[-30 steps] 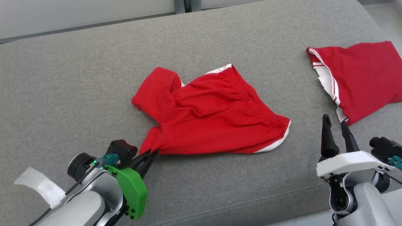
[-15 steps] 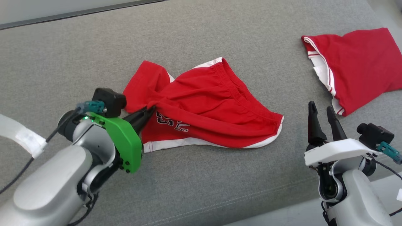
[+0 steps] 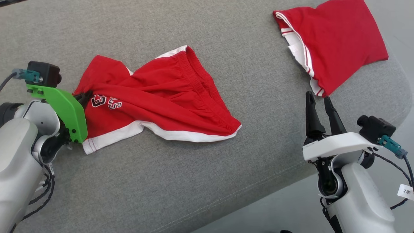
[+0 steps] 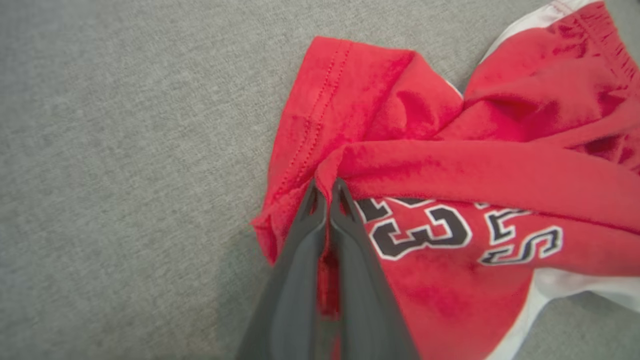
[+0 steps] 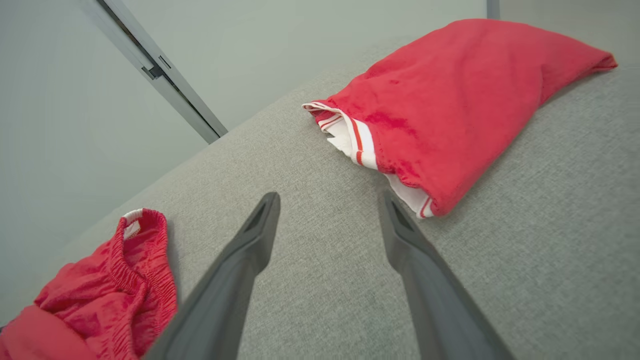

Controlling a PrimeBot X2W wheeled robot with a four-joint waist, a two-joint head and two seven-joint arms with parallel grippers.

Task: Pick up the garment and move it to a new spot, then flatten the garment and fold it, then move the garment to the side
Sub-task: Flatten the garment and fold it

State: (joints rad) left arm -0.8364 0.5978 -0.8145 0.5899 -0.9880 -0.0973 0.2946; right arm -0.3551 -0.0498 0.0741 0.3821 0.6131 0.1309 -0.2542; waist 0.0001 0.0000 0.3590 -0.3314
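Note:
The garment (image 3: 161, 87) is a pair of red shorts with white trim, lying crumpled on the grey cushion (image 3: 194, 168). One leg is turned over, showing a black-and-white number print. My left gripper (image 3: 84, 96) is shut on a fold at the garment's left end. The left wrist view shows the gripper (image 4: 327, 187) pinching red cloth of the garment (image 4: 450, 165), just above the print. My right gripper (image 3: 318, 96) stands open over bare cushion at the right, holding nothing. Its open fingers frame the gap of my right gripper (image 5: 331, 200), with the garment's waistband (image 5: 115, 290) at the lower left.
A second red garment (image 3: 336, 42) with white and red striped trim lies at the cushion's far right, just beyond my right fingertips, and appears again in the right wrist view (image 5: 450, 100). The cushion's front edge runs diagonally at the lower right, with pale floor (image 3: 284, 210) below it.
The head camera has shifted. My left gripper, still shut on the garment, has dragged its corner to the left, turning a leg over so the print and white hem show. The right gripper stays open.

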